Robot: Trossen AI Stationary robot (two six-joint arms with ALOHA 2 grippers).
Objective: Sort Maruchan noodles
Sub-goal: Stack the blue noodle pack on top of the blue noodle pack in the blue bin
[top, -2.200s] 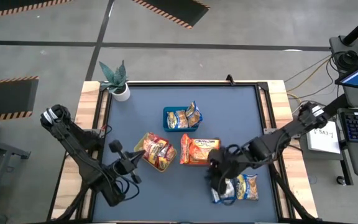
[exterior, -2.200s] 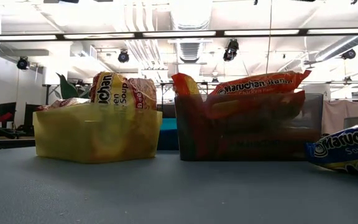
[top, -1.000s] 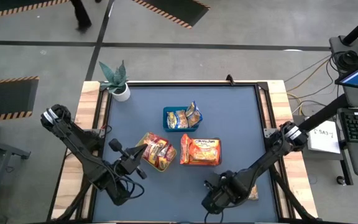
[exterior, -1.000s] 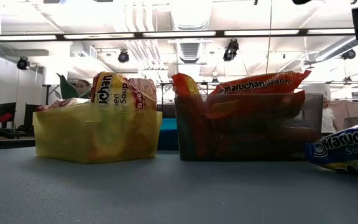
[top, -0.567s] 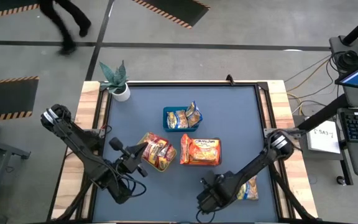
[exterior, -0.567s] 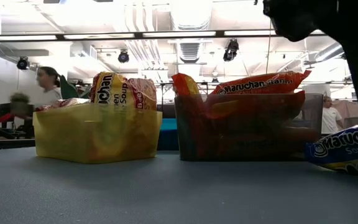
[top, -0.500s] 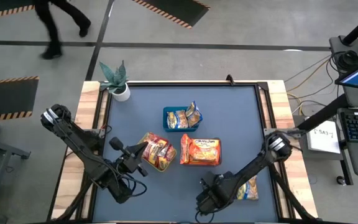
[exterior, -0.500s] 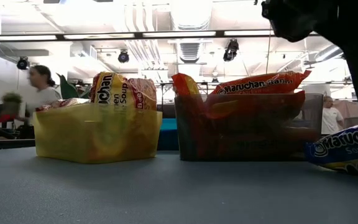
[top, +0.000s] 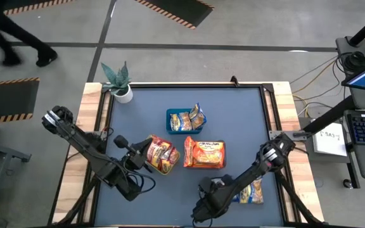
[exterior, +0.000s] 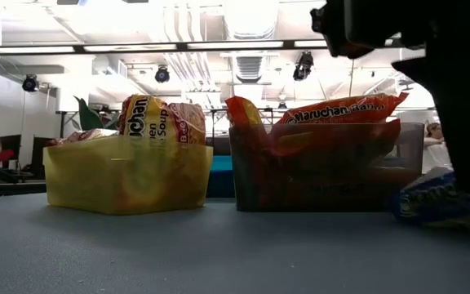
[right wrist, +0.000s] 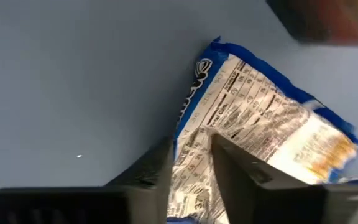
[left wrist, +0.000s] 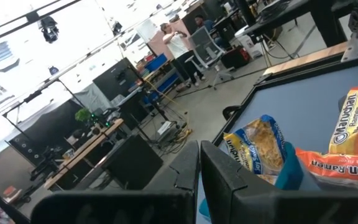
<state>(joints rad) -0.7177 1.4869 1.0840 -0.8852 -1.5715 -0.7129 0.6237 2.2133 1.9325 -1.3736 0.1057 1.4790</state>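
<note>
Blue-and-yellow Maruchan packets [top: 252, 190] lie flat on the table's near right part. In the right wrist view one shows its printed back [right wrist: 260, 134]. My right gripper [right wrist: 191, 149] is open by a narrow gap right over that packet's blue edge. The right arm [top: 214, 193] hides this spot from above, and in the low view it partly hides the packet [exterior: 431, 200]. My left gripper [left wrist: 199, 165] is shut and waits beside the yellow tray [top: 149, 166]. Packets fill the yellow tray, the black tray [top: 203, 154] and the blue tray [top: 172, 120]. My right gripper's fingers [right wrist: 229, 152] stand on either side of the packet's blue edge [right wrist: 188, 118], coming at it from above. I cannot tell whether they touch it. The packet lies flat on the table.
A potted plant [top: 119, 82] stands at the far left corner. The yellow tray [exterior: 125, 175] and dark tray [exterior: 325, 167] sit side by side at the table's middle, the blue tray behind them. Bare mat lies along the near left [top: 163, 196]. A person walks beyond the far edge.
My right arm has swung toward the table's near edge and has come down. In the low view it now stands in front of the blue packet and shades it. The person behind the table has walked off to the left.
</note>
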